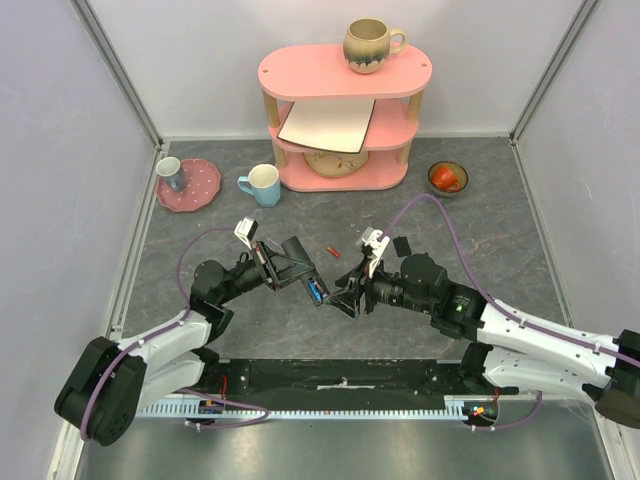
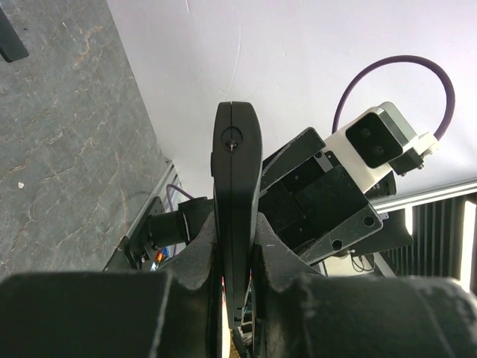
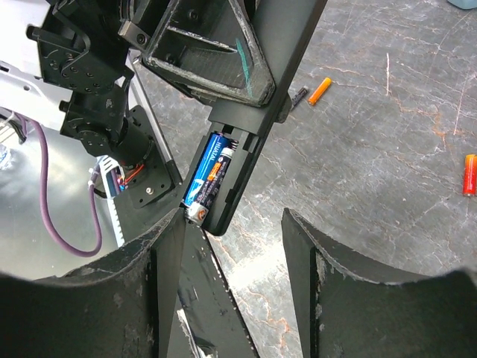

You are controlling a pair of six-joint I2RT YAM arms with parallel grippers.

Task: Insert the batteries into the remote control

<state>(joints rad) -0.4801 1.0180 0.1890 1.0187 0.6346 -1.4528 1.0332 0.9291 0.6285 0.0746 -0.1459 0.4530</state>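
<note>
My left gripper (image 1: 295,268) is shut on the black remote control (image 1: 308,280) and holds it tilted above the table. It shows edge-on between the fingers in the left wrist view (image 2: 237,186). The remote's compartment is open in the right wrist view (image 3: 235,160), with a blue battery (image 3: 211,170) lying in it. My right gripper (image 3: 232,216) is open, and its left fingertip (image 3: 175,220) touches the battery's lower end. An orange battery (image 3: 319,90), a dark one (image 3: 298,95) and a red-orange one (image 3: 469,174) lie loose on the table.
A pink shelf (image 1: 345,75) with a mug (image 1: 370,45) on top stands at the back. A blue mug (image 1: 262,184), a pink plate (image 1: 190,186) with a cup and a bowl (image 1: 447,178) lie around it. A small black flat piece (image 2: 11,37) lies on the table.
</note>
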